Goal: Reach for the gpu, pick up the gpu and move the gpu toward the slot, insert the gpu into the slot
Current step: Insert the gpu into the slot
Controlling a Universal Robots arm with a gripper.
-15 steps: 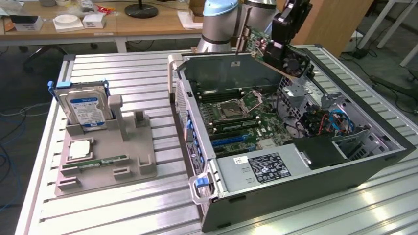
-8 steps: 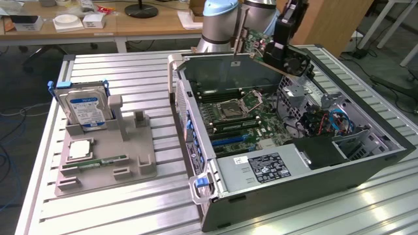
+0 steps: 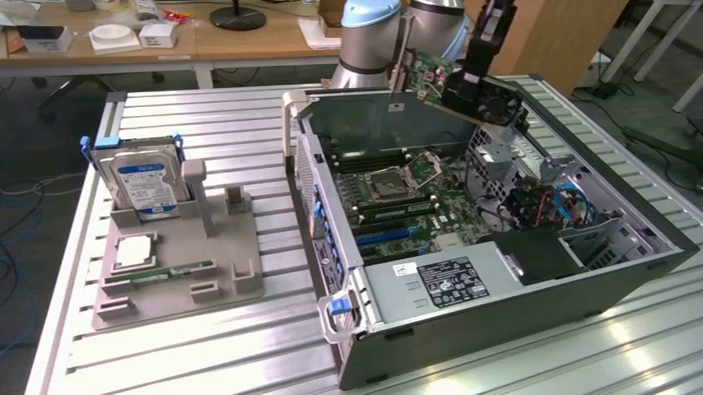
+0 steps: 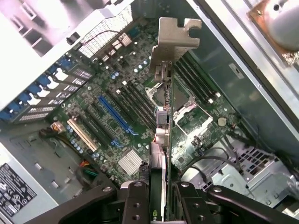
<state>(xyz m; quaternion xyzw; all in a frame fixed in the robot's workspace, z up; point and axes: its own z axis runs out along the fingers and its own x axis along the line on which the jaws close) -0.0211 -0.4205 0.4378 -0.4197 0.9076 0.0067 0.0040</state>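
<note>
Green gpu [image 4: 161, 121], light and stiff but fragile w/ bare components, hangs over the mobo [image 4: 107, 84], claw [image 4: 161, 193] clenched across its black cooler shroud, right beside fan [image 3: 500, 100].

We see a silver metal desk [image 3: 220, 346] whose top is made of long ribbed slats running side by side. Two things rest directly on it. Toward the exterior view's right lies a dark computer case [image 3: 528, 325], set on its side with the open face turned up. Toward the exterior view's left sits a flat grey plastic tray [image 3: 165, 311], level on the slats. We note a narrow strip of bare slats between tray and case, so they do not touch.
</note>
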